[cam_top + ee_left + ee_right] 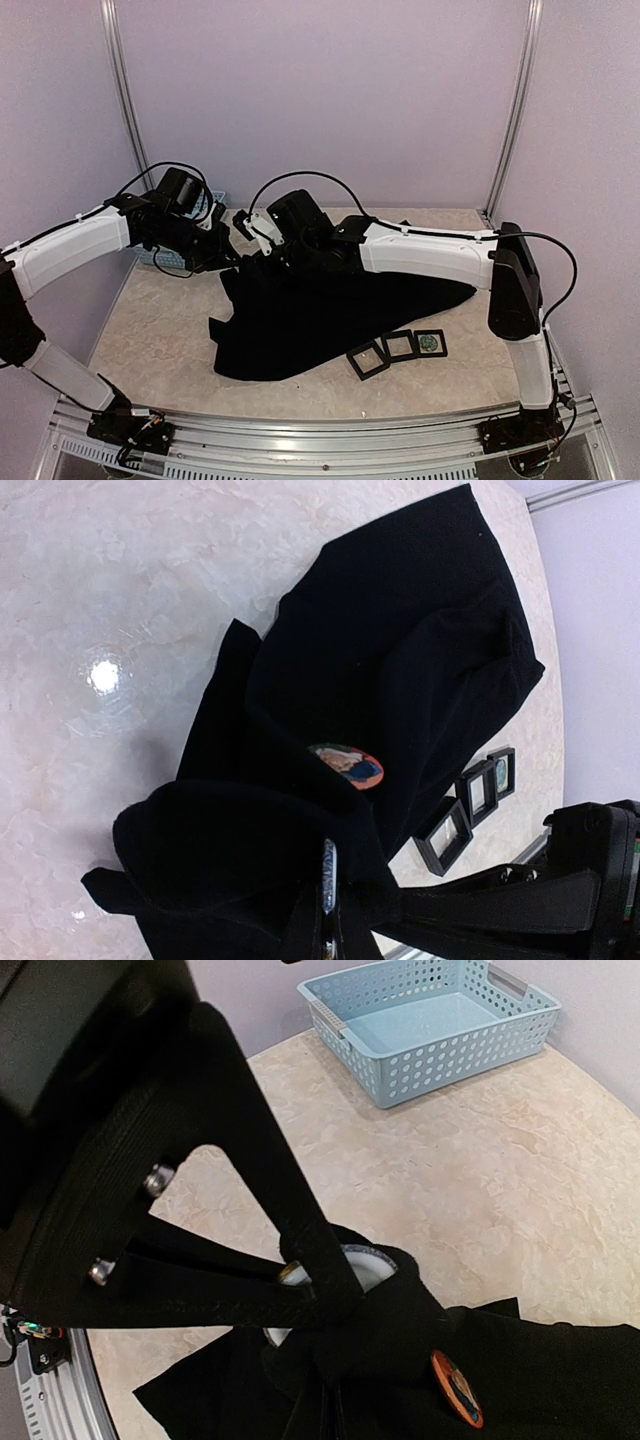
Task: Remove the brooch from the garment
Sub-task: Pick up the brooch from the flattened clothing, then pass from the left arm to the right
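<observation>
Both tools are pressed together on cloth: the left tool (325, 912) grips a round brooch and the right tool (320, 1332) pinches a fold of the black garment (330, 320), raising its far edge off the surface (150, 330). Another, oval brooch (347, 765) sits on the fabric beside them, not yet off. Next, I judge, the left tool must pull the round brooch off while the other holds the fabric taut.
</observation>
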`<state>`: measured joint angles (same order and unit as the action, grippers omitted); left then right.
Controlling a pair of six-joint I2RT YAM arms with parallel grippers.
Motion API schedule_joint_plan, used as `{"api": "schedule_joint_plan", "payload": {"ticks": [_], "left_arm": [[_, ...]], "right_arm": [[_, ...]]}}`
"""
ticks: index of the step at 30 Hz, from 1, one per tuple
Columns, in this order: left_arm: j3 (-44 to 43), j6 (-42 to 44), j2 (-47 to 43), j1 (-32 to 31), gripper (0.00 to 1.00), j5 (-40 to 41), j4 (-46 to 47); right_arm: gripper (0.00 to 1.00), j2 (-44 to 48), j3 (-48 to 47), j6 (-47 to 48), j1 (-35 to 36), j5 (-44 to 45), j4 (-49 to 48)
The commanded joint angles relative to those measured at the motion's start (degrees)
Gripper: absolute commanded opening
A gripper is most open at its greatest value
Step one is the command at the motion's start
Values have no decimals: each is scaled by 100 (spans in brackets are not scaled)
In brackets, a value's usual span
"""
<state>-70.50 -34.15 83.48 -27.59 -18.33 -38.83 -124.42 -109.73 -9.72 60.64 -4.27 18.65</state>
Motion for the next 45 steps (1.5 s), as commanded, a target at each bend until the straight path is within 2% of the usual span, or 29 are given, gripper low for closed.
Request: {"api": "schedule_joint_plan", "payload": {"ticks": [1, 7, 9, 14, 18, 23, 29, 36, 42, 45], "left_arm": [[218, 75, -296, -180, 0, 760, 403], [582, 146, -632, -437, 0, 1396, 923], [778, 227, -793, -509, 0, 1557, 1204], [1294, 431, -1177, -541, 0, 1669, 2086], [1488, 655, -1287, -554, 0, 1592, 2573], [1704, 723, -1304, -595, 0, 1359, 3106], [1790, 787, -1354, -633, 0, 1358, 3360], [1810, 764, -1380, -642, 0, 1186, 3505], [1722, 711, -1338, -676, 0, 1147, 3514], [1672, 674, -1270, -694, 0, 1114, 3503]], "right_arm": [[0, -171, -274, -464, -9, -791, 113], [1, -44, -83, -711, -200, -1256, -74], [13, 98, 124, -739, -269, -1379, -214], [35, 803, 1019, -830, -449, -1330, -851], [44, 1346, 1727, -1059, -664, -1415, -1463], [53, 1389, 1767, -1076, -868, -1729, -1579], [58, 1078, 1377, -919, -1063, -2255, -1510], [58, 745, 1322, -627, -1074, -2507, -1304], [56, 669, 1586, -461, -1023, -2408, -1364], [50, 541, 1457, -404, -975, -2437, -1337]]}}
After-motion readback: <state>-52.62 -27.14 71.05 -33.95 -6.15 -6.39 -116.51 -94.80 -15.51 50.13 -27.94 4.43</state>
